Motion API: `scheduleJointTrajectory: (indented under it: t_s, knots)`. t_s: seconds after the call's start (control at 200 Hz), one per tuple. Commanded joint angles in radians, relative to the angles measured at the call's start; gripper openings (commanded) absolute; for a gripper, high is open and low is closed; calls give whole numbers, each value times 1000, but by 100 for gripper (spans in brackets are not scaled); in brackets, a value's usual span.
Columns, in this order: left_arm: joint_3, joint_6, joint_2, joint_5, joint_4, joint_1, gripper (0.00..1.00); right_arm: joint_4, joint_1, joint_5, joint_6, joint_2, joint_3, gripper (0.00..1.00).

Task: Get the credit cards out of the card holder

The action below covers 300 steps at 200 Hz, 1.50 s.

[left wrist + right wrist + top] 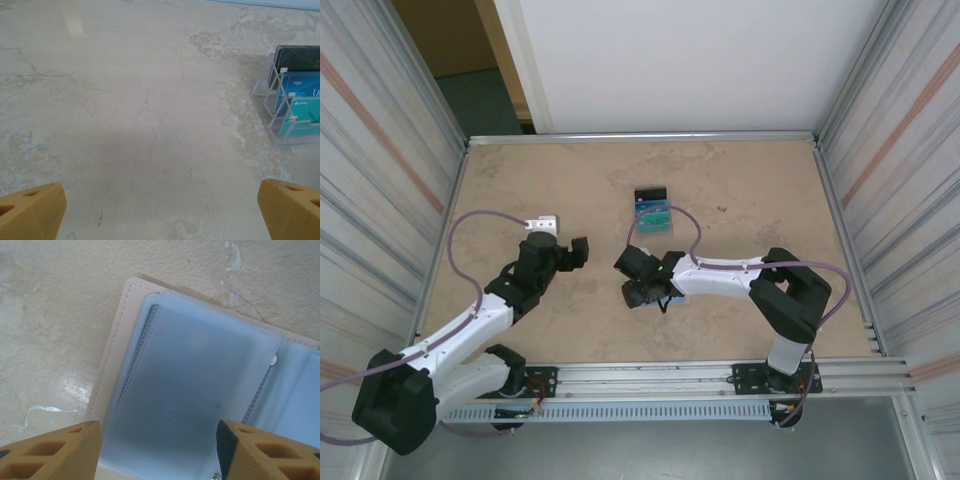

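The card holder, a tan wallet, lies open on the table with its pale blue sleeves facing up. A faint darker rectangle shows through the frosted sleeve; I cannot tell whether it is a card. My right gripper hangs open just above it, one fingertip over each side of the sleeve page. In the top view the right gripper covers the wallet. Black, blue and teal credit cards stand in a clear rack. My left gripper is wide open over bare table.
The clear rack stands mid-table, just beyond the right gripper. The left gripper sits to the left of the right one. Pale panels close in the table on the left, right and far sides.
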Motion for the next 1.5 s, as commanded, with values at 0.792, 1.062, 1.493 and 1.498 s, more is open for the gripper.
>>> scheduleJointTrajectory:
  t_s: [0.792, 1.062, 1.493, 1.498]
  knots:
    - [12, 7, -21, -35, -15, -24, 99, 39, -59, -35, 57, 19, -58, 42]
    - [37, 40, -8, -85, -16, -79, 99, 100, -97, -88, 52, -52, -102, 27]
    - [92, 87, 46, -163, 8, -185, 99, 75, -122, -2, 71, -152, -148, 26]
    - [92, 87, 46, -163, 8, -185, 99, 75, -121, -1, 71, -153, -149, 27]
